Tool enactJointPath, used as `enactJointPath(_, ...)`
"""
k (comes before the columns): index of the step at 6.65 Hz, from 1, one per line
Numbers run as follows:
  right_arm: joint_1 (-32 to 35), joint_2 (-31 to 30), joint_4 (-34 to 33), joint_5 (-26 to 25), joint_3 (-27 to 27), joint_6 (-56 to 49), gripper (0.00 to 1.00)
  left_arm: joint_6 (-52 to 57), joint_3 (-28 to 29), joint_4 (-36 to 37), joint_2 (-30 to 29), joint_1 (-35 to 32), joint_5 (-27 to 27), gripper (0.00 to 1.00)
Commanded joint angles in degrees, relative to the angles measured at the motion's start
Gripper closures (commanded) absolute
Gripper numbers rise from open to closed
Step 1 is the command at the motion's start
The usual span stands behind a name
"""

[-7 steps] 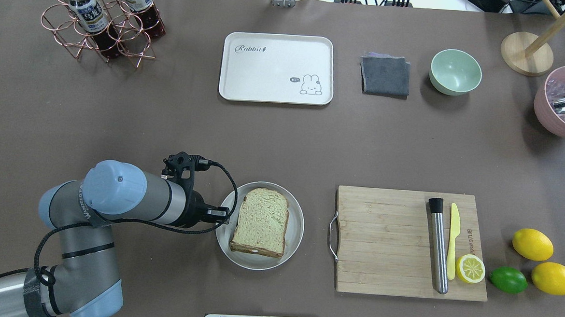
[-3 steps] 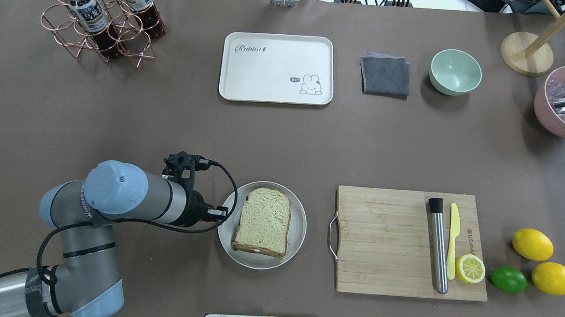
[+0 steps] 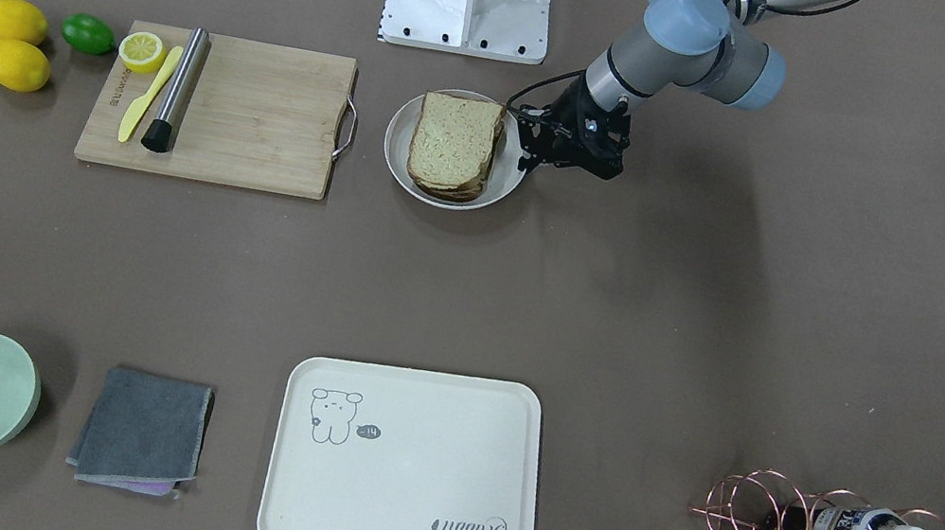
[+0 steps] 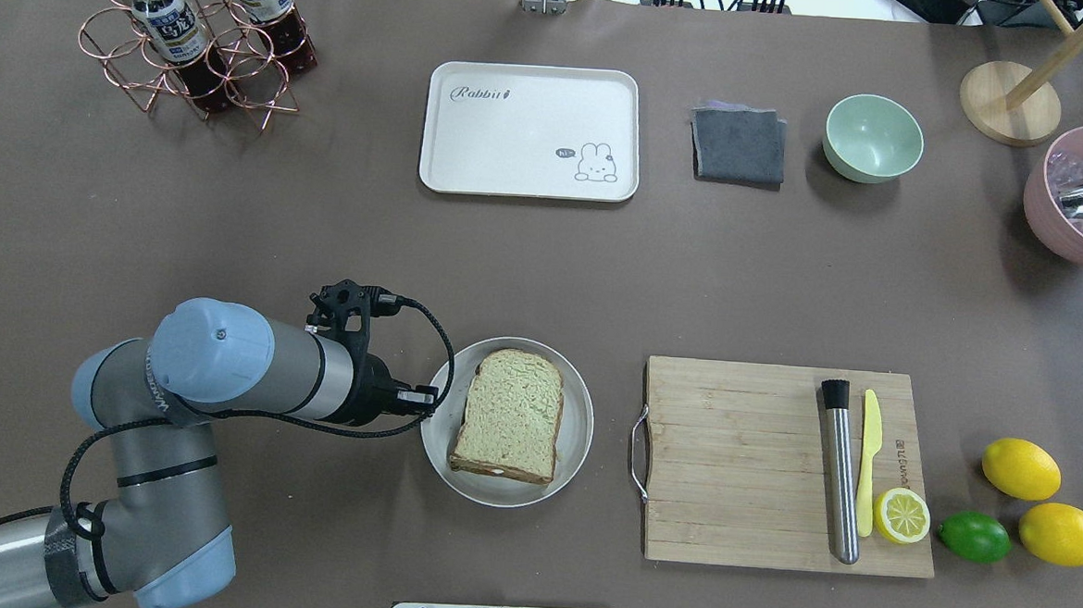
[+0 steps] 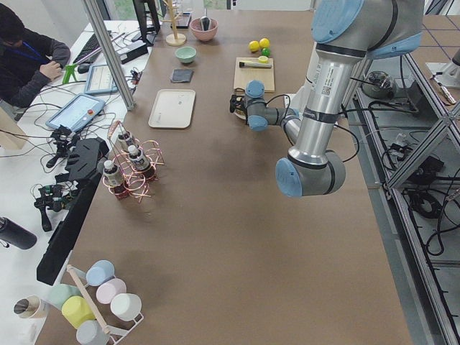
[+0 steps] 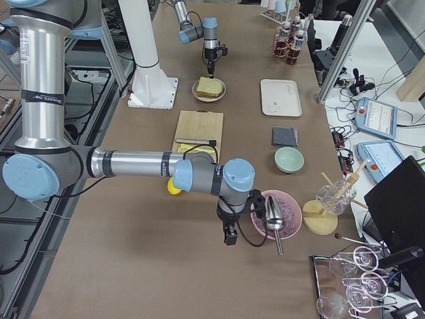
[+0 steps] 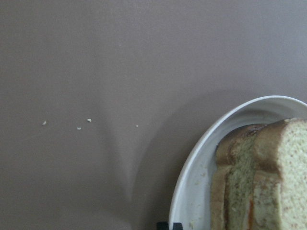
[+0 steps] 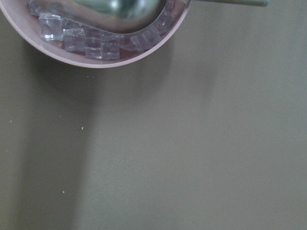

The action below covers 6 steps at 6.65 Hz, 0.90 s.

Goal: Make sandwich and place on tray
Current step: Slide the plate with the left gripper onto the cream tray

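- left claw [image 4: 418, 398] sits low at the rim of the round plate [image 4: 577, 436], on the plate's robot-left side; tips look to be touching the rim
- claw opening: nearly shut. The wrist view shows only two dark tips at its bottom edge beside the rim, and they likely pinch it
- sandwich [image 4: 508, 415] lies just beside the claw on that plate, with the slices stacked and a sliver of white at the near crust, probably the egg
- tray [image 4: 513, 145] is well apart from the claw, across the surface on the far side from the robot; the sandwich is not on it yet
- step in hand, my guess: move the plate, held at its edge, toward the tray
- to do it well: keep the tips firmly closed on the rim, since a shallow pinch likely slips off the sloped lip
- keep the plate level and move slowly; the loose top slice could slide
- alternative: grip the stack by its crust sides, squeezing lightly so the egg stays in
- right claw [image 6: 229, 234] is well apart from all this, next to the pink bowl [image 6: 275, 214]; its state cannot be told
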Motion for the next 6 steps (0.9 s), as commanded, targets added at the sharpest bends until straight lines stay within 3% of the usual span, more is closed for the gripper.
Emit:
enactJointPath(1, 0.0, 0.24, 0.03, 0.05, -0.81, 0.07, 0.0, -0.09, -0.82, -1.28, -0.03, -3.61, -1.3, 1.0)
enactJointPath(3, 0.0, 0.24, 0.03, 0.05, -1.16, -0.02, 0.0, -0.35, -0.12, -0.68, -0.9, -10.98, -9.27, 1.0)
enactJointPath(6, 0.0, 0.24, 0.03, -0.04, -1.42, 0.16, 0.0, 0.0, 15.3, -0.68, -13.43, -19.08, -15.1, 1.0)
